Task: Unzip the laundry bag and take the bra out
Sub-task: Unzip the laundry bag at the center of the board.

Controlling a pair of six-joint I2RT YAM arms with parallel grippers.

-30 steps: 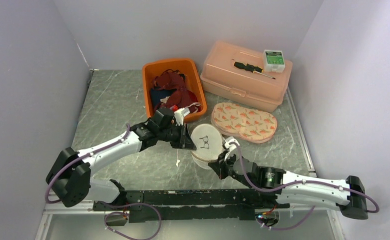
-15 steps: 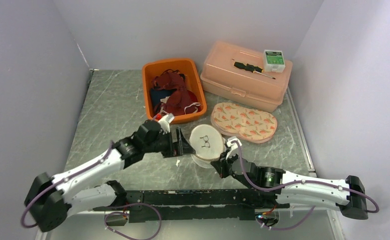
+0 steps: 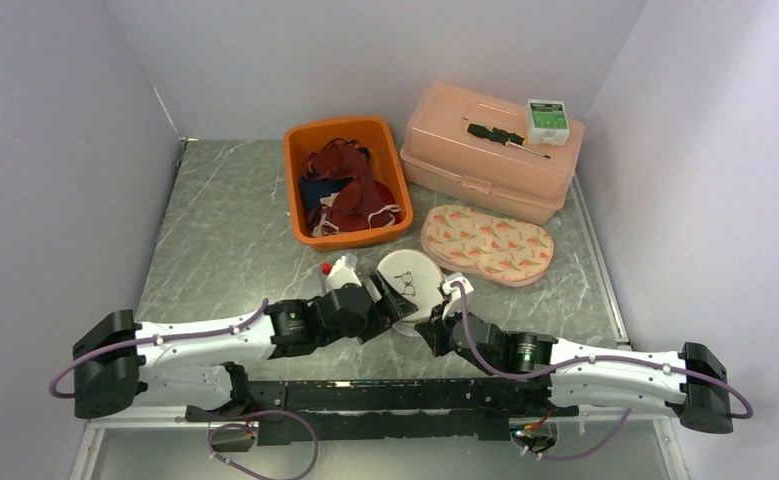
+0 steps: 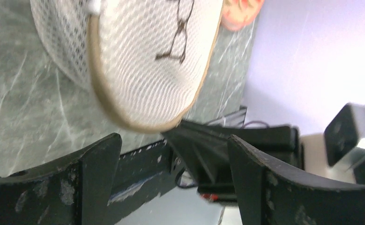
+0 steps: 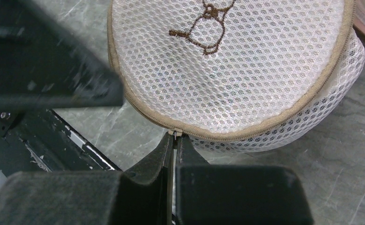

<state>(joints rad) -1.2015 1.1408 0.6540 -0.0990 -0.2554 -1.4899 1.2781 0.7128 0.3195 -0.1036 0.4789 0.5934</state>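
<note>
Bag (image 3: 410, 283) of white mesh, round with a tan zip band around its rim, lies close to the near edge of the desk (image 3: 225, 230), a little right of the middle. A brown stitched figure marks its top face. What is inside cannot be made out through the mesh.

Right gripper (image 5: 175, 140) reaches in from the near side, and its fingers are pressed together on the zip pull (image 5: 175, 133) at the bag's near rim. No gap shows between the tips. In the right wrist view the zip looks closed on either side of the pull.

Left gripper (image 4: 173, 154) sits low just beside the bag's left side with its jaws spread wide. It grips nothing. In its own view the bag's edge hangs above the gap between the fingers and touches neither.

At the far edge, about mid-width, stands an orange bin (image 3: 295, 150) holding dark red clothes (image 3: 350, 195). A pink box (image 3: 485, 165) fills the far right corner. A screwdriver (image 3: 505, 135) and a small green and white pack (image 3: 546, 118) lie on its lid. Between the box and the bag, toward the right edge, a flat pouch (image 3: 487, 243) with an orange print rests on the desk, just beside the bag.
</note>
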